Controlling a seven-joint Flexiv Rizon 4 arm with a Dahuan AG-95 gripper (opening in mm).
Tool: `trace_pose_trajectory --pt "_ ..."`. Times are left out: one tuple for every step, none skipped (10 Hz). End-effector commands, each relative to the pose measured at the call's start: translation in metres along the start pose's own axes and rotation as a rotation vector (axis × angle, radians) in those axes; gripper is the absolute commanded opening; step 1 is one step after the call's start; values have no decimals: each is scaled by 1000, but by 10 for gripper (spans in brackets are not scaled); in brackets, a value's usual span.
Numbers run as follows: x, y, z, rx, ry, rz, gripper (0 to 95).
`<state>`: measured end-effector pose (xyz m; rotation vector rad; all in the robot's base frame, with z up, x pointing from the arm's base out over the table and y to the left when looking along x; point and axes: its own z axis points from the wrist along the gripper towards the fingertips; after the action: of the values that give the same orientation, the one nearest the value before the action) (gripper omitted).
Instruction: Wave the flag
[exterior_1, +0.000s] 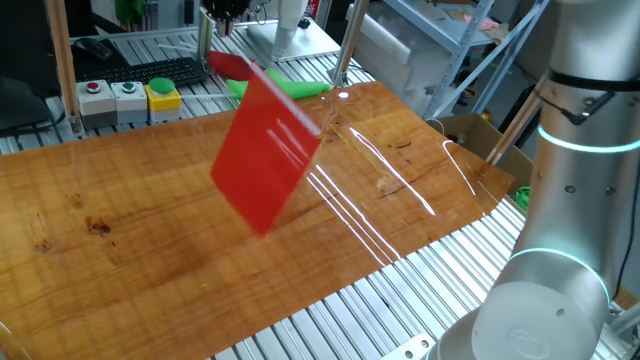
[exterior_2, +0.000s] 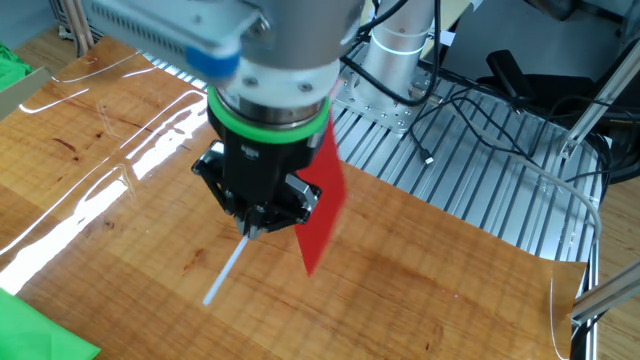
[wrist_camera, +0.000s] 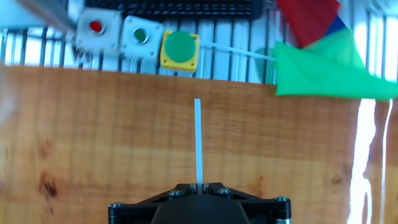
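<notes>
**Hidden, cropped and blurred items**

- Gripper (exterior_2: 262, 222): fingertips too small and dark to separate in the other fixed view; cut off by the top edge in one fixed view; only the finger bases show at the bottom edge of the hand view.
- Flag (exterior_1: 265, 150): red cloth motion-blurred in both fixed views; where the stick meets the cloth cannot be told; cloth out of the hand view, only the white stick (wrist_camera: 198, 143) shows.
- Green cloth (wrist_camera: 329, 71): cropped by the right edge; part-hidden behind the flag in one fixed view.
- Red cloth piece (wrist_camera: 309, 18): cut by the top edge.
- Button boxes (wrist_camera: 134, 38): blurred, labels unreadable.
- Arm (exterior_1: 570, 180): cropped top and right.
</notes>
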<state>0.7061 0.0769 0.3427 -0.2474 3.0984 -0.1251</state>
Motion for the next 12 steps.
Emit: trace_pose_trajectory --pt "3 0 1 18 13 -39 0" --pt "3 0 1 11 16 -25 0" --pt "3 0 1 -64 16 70 0" --pt "3 0 1 -149 17 179 0" --pt "3 0 1 -190 23 250 0" --pt "3 0 1 -231 31 326 0" --pt "3 0 1 -307 43 444 0" --pt "3 0 2 -320 45 501 0" --pt "3 0 2 -345 44 541 0" --pt "3 1 2 -374 47 590 0" --pt "3 1 2 -381 46 599 0" --pt "3 1 2 -399 45 614 0"
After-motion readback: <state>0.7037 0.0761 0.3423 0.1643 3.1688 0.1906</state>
